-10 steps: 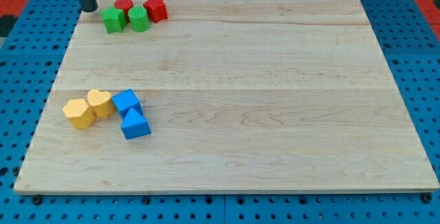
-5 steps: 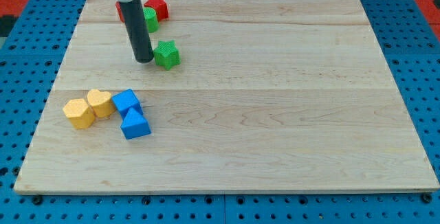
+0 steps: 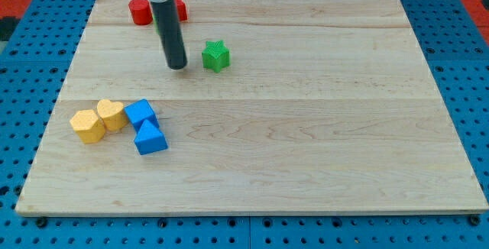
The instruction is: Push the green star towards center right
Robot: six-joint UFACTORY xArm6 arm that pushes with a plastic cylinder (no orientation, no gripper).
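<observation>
The green star (image 3: pixel 216 55) lies on the wooden board (image 3: pixel 306 127), left of centre in the view's upper part. My tip (image 3: pixel 177 66) rests on the board a short way to the star's left, with a small gap between them. The rod rises toward the view's top and hides part of the blocks behind it.
A red cylinder (image 3: pixel 140 11) and a red block (image 3: pixel 181 8), partly hidden by the rod, sit at the view's top left. A sliver of green shows behind the rod. Two yellow blocks (image 3: pixel 99 120) and two blue blocks (image 3: pixel 145 126) cluster at the left.
The green star has slid right, out of the top-left cluster. My tip has moved from the top-left corner down and right, following the star.
</observation>
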